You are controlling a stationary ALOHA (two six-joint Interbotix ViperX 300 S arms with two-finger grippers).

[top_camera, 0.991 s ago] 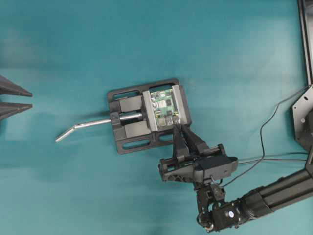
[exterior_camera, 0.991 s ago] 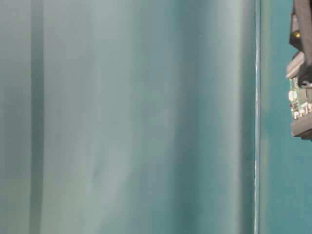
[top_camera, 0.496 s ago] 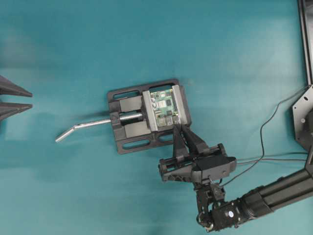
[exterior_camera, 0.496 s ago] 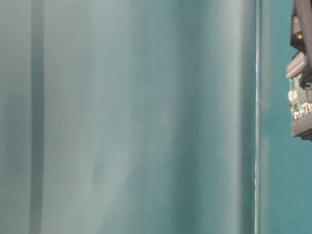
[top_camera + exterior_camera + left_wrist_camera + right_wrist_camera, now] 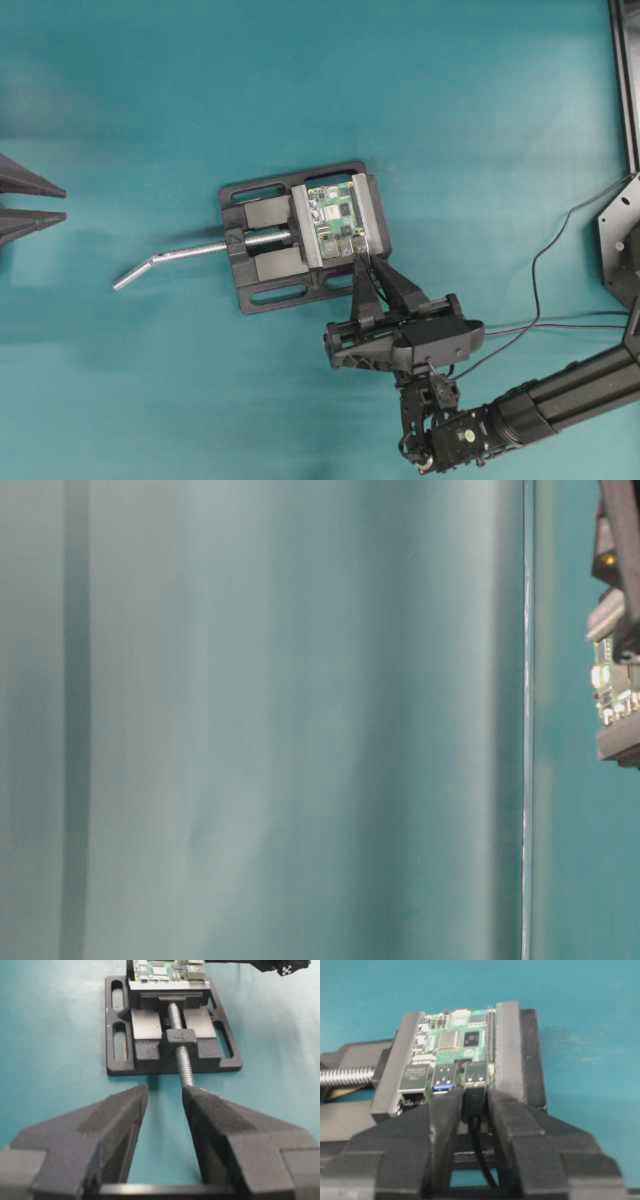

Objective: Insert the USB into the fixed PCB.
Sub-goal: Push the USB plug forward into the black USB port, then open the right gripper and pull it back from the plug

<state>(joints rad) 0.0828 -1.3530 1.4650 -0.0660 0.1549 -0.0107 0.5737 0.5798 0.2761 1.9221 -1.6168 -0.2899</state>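
Your right gripper brackets the USB at the fixed PCB, grip or release unclear. The plug looks seated in a port at the board's near edge; withdrawal remains.

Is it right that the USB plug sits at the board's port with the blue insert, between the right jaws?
Not quite. In the right wrist view the USB sits between the right gripper jaws, but at the plain port right of the blue one on the fixed PCB.

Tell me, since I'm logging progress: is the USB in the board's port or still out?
In: the USB plug's front sits inside the PCB port.
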